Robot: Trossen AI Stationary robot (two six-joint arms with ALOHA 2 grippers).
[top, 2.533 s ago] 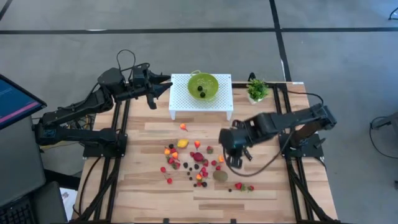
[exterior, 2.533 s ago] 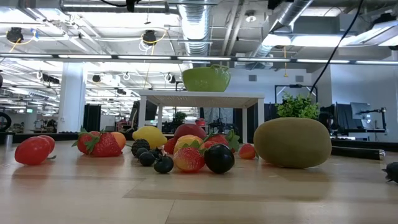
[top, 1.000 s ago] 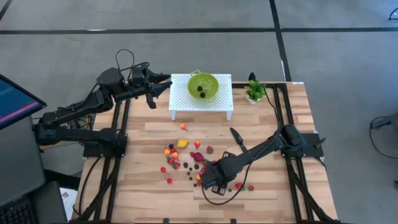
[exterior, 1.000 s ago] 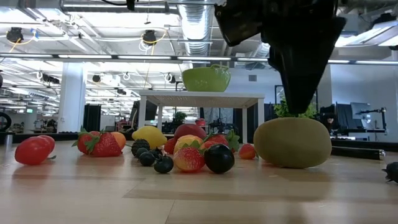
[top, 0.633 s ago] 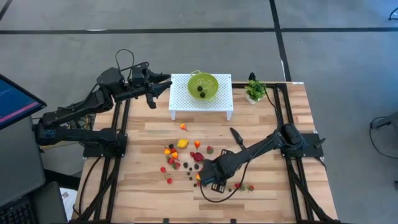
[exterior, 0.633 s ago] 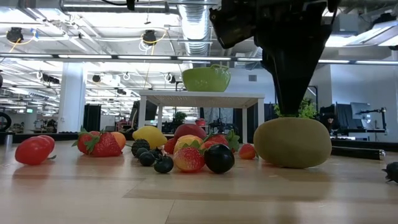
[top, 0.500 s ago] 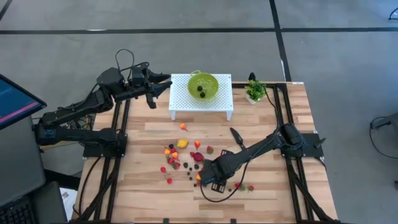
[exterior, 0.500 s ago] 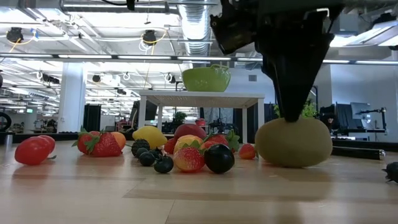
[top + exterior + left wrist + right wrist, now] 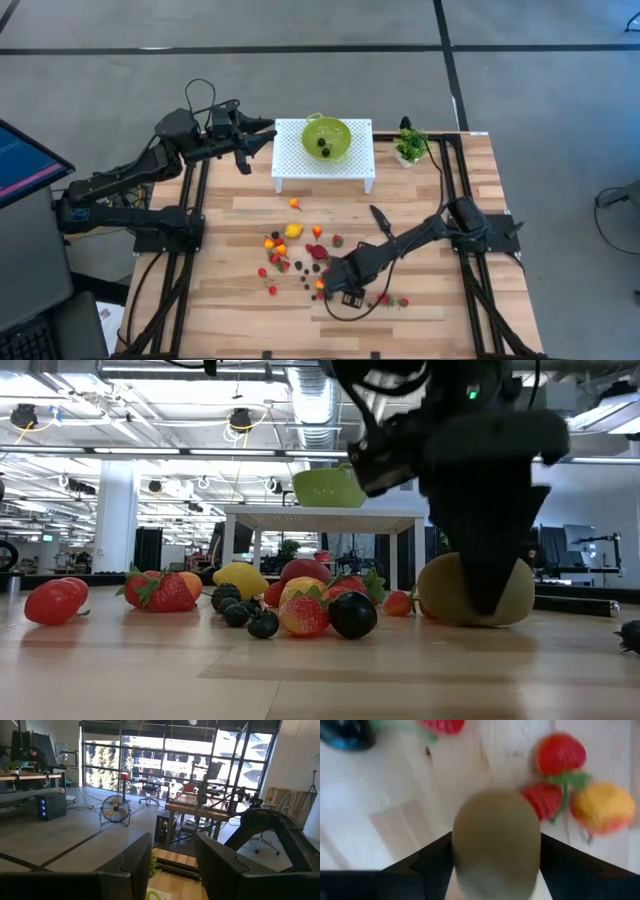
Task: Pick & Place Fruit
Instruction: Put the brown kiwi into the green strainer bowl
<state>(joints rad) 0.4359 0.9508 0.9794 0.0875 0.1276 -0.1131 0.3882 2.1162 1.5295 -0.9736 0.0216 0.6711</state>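
the right gripper (image 9: 349, 287) is down low on the wooden desk (image 9: 250, 205), toward the six o'clock side of the scattered fruit (image 9: 300, 255), with its dark fingers (image 9: 580, 865) spread wide on either side of the brown-green fruit (image 9: 496, 840). from the wrist camera that fruit sits right between the two fingers, filling the gap, and it looks to be resting on the wood; whether the pads are pressing it i cannot tell. from desk height the same brown-green fruit (image 9: 475, 590) shows partly behind the gripper.

just beside it lie a couple of red strawberries (image 9: 561, 752) and an orange piece (image 9: 602, 807). the rest of the small pieces are strewn across the middle of the desk, out toward nine o'clock from the gripper: a yellow one (image 9: 293, 230), reds, oranges and dark berries (image 9: 351, 614).

at twelve o'clock stands a white perforated stand (image 9: 322, 152) with a green bowl (image 9: 327, 138) on it, two dark berries inside. a small potted plant (image 9: 411, 145) sits at about one o'clock.

the left gripper (image 9: 268, 139) hangs up off the desk at about eleven o'clock, beside the stand, fingers partly apart and holding nothing.
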